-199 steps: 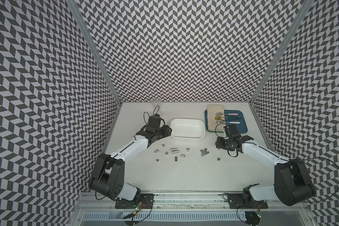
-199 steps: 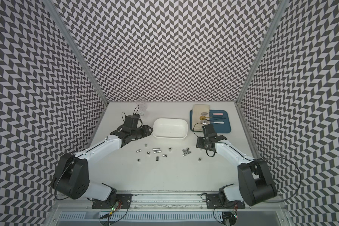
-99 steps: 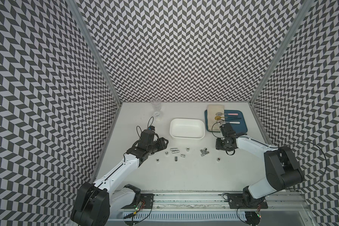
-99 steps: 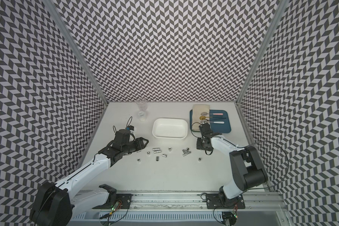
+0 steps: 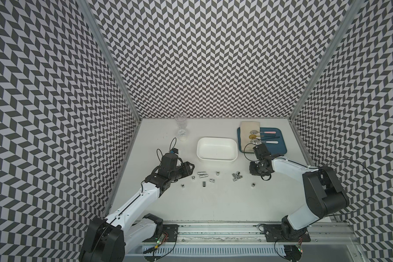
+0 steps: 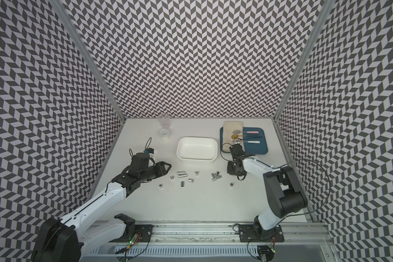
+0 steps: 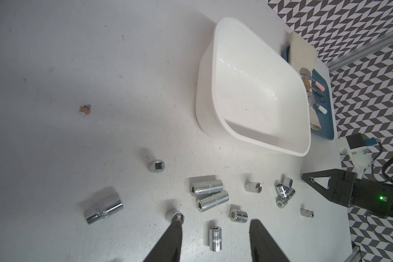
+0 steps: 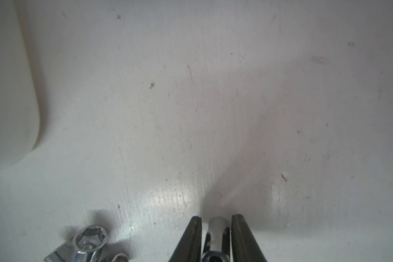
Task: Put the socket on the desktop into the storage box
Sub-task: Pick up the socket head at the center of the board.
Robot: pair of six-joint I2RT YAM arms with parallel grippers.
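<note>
- Left jaws: spread open and empty, poised by the loose sockets scattered along the worktop.
- Storage box: empty, just behind the row of sockets.
- Right jaws: closed about a small socket at worktop level, near the box's right end. A sound lift likely needs a centred pinch, a straight rise, then release over the box's middle.
</note>
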